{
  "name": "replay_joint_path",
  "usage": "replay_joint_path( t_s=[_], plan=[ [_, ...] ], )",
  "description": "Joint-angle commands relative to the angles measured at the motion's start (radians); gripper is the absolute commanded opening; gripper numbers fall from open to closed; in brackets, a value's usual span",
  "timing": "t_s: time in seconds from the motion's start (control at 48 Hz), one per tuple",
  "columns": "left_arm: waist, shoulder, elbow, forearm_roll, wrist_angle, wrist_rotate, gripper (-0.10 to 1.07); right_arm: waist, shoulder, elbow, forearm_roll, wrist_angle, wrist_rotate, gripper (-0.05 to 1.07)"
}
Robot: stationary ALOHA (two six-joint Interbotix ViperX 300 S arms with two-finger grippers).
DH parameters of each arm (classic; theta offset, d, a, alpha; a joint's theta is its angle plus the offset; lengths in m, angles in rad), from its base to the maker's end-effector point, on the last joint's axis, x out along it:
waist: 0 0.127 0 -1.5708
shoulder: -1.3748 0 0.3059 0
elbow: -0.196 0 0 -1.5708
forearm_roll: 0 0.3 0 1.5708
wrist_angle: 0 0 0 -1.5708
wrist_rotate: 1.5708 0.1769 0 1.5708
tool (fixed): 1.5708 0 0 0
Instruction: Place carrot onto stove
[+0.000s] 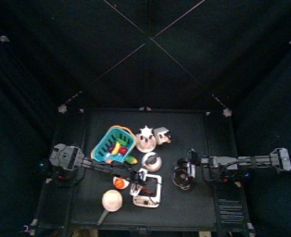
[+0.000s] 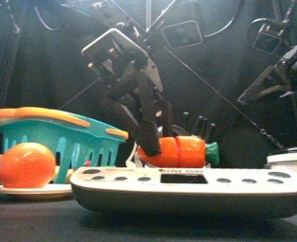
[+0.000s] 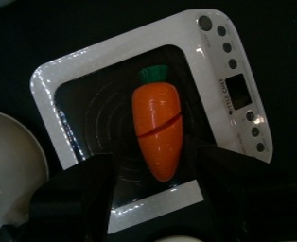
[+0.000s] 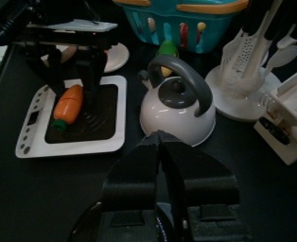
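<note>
Carrot (image 3: 158, 128) lengthwise on stove (image 3: 227, 85), green end away; left tool (image 3: 158, 175) spread astride; right tool (image 4: 164, 161) clenched.

Lab robot pen: black curtains (image 1: 61, 56), small black table (image 1: 185, 215).

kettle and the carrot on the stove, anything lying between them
Only the stove's own dark top and white rim, then bare table; the right wrist view shows nothing lying between the kettle and the carrot.

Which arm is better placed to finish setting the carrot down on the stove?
Left. Its hand straddles the carrot directly over the stove, while the right hand sits apart, beyond the kettle.
</note>
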Motion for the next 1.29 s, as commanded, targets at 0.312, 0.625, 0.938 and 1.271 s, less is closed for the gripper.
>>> replay_joint_path(
  t_s=[0.312,0.625,0.938,1.271],
  plan=[
    [0.006,-0.086,-0.006,0.031,0.003,-0.002,0.88,0.002,0.002,-0.008,0.0,-0.003,-0.002,0.03],
    [0.031,-0.158,0.037,0.009,-0.064,-0.008,0.88,0.0,0.002,-0.008,0.0,-0.003,0.0,0.03],
    [0.095,-0.333,0.261,-0.087,-0.403,-0.005,0.88,0.002,0.002,-0.006,0.002,-0.003,-0.002,0.03],
    [0.107,-0.457,0.431,-0.183,-0.617,-0.005,0.88,0.0,0.003,-0.005,0.006,-0.003,0.0,0.03]
  ],
)
